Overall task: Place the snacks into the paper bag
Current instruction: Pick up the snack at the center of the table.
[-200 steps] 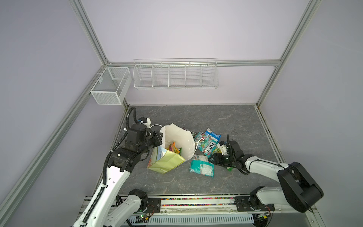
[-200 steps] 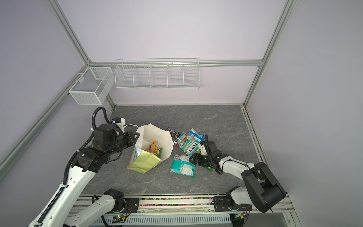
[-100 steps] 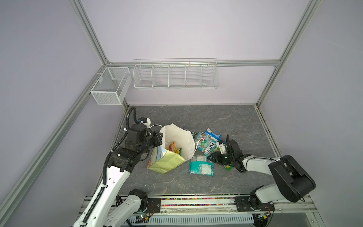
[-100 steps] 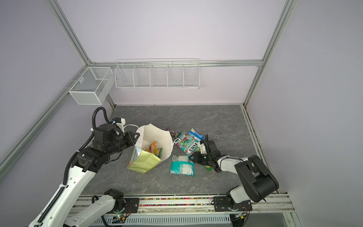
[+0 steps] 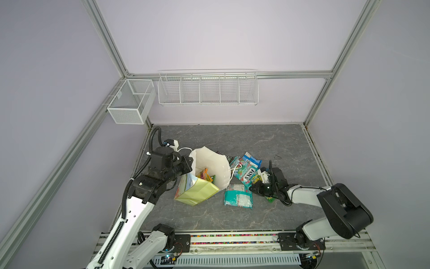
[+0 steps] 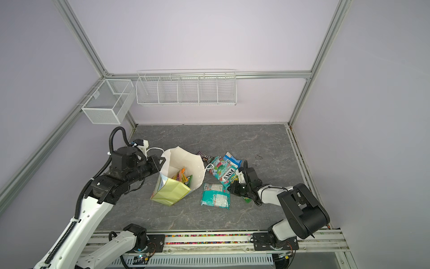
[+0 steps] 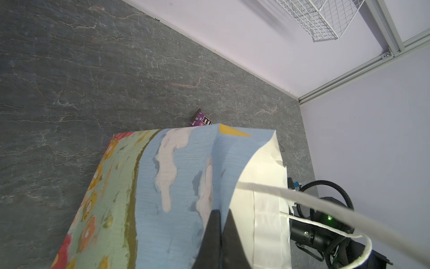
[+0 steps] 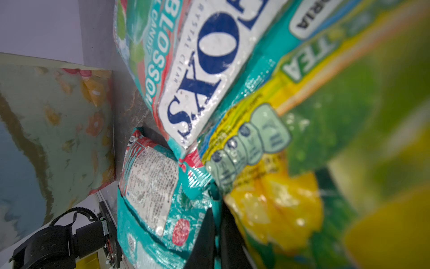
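Note:
The paper bag (image 5: 200, 189) (image 6: 171, 192) stands tilted and open at centre-left, with orange and green snacks (image 5: 204, 175) inside. My left gripper (image 5: 189, 163) (image 7: 220, 215) is shut on its rim, blue printed face (image 7: 167, 186) outside. A teal packet (image 5: 238, 196) (image 8: 151, 186) lies flat to the bag's right. My right gripper (image 5: 251, 188) (image 8: 217, 215) is shut on its back right corner. Behind lie a FOX'S packet (image 5: 245, 173) (image 8: 204, 69), a blue packet (image 5: 251, 160) and a dark purple packet (image 7: 202, 119). A yellow-green packet (image 8: 325, 121) lies under the right wrist.
Two white wire baskets (image 5: 208, 89) (image 5: 131, 104) hang on the back and left walls. The arms' base rail (image 5: 232, 237) runs along the front edge. Bare grey tabletop (image 5: 232, 139) lies behind the snacks and in front of the bag.
My right gripper's jaws have closed from open onto the teal packet's edge, after shifting slightly down. The left gripper and the bag have stayed put.

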